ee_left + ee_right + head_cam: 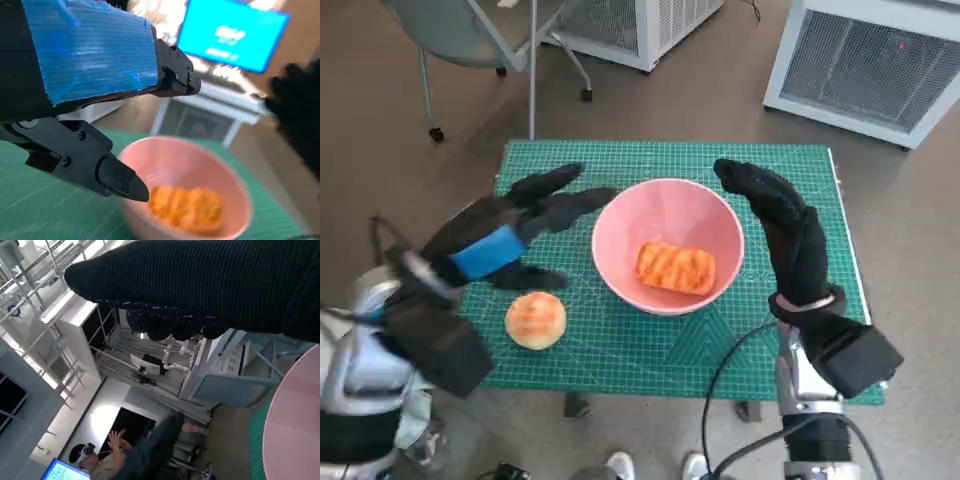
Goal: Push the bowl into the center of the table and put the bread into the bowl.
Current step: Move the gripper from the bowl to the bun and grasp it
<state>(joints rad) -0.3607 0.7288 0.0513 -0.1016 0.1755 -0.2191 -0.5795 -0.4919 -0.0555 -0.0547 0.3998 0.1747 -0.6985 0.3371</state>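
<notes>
A pink bowl (667, 243) stands near the middle of the green mat (620, 345), with a grilled orange bread piece (675, 268) lying inside it. The same bowl (200, 165) and bread piece (187, 209) show blurred in the left wrist view, and the bowl's rim (295, 425) fills a corner of the right wrist view. My left hand (515, 235) hovers just left of the bowl, fingers apart and empty. My right hand (782, 225) is raised at the bowl's right side, fingers extended, holding nothing. A round bun (535, 319) lies on the mat in front of my left hand.
White cabinets with grilles (865, 60) stand on the floor behind the table, and a wheeled chair (485, 40) at the back left. A person (135, 455) sits in the distance in the right wrist view. A bright blue screen (232, 32) shows in the left wrist view.
</notes>
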